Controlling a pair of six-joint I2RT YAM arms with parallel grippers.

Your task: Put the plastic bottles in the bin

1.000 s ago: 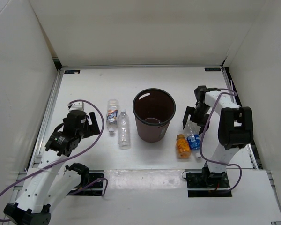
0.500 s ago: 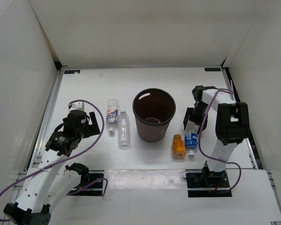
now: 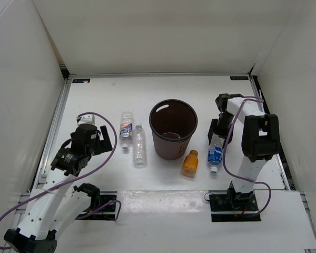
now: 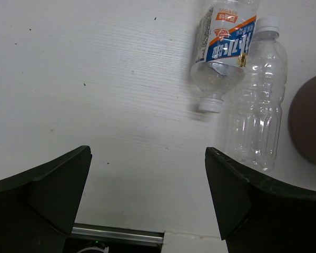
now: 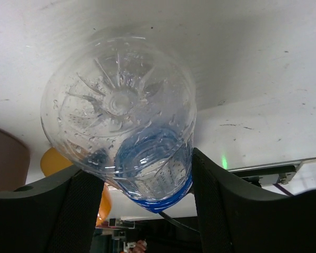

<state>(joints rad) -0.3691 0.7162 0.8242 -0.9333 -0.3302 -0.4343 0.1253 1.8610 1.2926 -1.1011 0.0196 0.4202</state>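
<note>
The dark brown bin [image 3: 173,129] stands mid-table. My right gripper [image 3: 217,138] is shut on the clear blue-labelled bottle [image 3: 215,156], whose ribbed base [image 5: 121,110] fills the right wrist view between the two black fingers [image 5: 221,200]. The stubby orange bottle [image 3: 189,163] lies loose just left of it, below the bin. Left of the bin lie the orange-white labelled bottle [image 3: 127,128] and the clear unlabelled bottle [image 3: 139,146], side by side. My left gripper [image 3: 97,138] hangs open left of those two, which also show as the labelled bottle [image 4: 224,50] and the clear bottle [image 4: 258,105].
White walls close in the table on the left, back and right. A metal rail [image 3: 55,129] runs along the left edge. Purple cables loop off both arms.
My right gripper has shut on the blue-labelled bottle. That bottle swung to point toward the near edge, and the orange bottle rolled left, nearer the bin. The left arm stayed still.
</note>
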